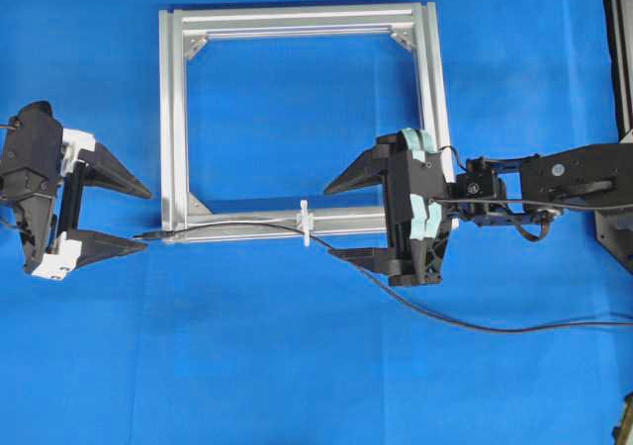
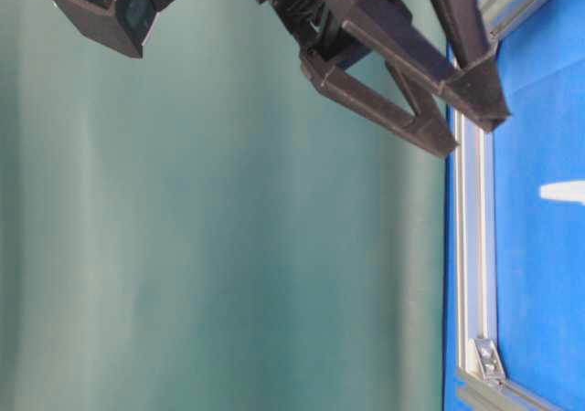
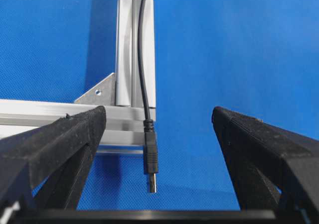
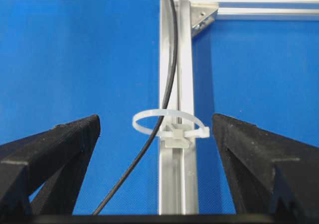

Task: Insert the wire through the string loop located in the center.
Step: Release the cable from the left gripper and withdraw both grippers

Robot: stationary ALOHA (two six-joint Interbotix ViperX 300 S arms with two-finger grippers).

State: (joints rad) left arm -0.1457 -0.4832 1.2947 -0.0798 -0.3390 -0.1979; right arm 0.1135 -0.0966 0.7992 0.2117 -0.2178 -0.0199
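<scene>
Wire (image 1: 237,226) already runs through the string loop (image 1: 306,223) along the frame's (image 1: 297,20) near bar, plug by the left tool (image 1: 138,218). Both tools, including the right tool (image 1: 331,221), stand wide open, holding nothing. Insertion looks complete; next, withdraw clear.

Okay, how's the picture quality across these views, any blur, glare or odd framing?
Overhead: sharp, evenly lit, mild glare on the frame. Table-level: turned sideways, right gripper soft, mostly green backdrop. Left wrist: plug crisp, fingers blurred. Right wrist: string loop and wire fairly sharp, fingers soft.
</scene>
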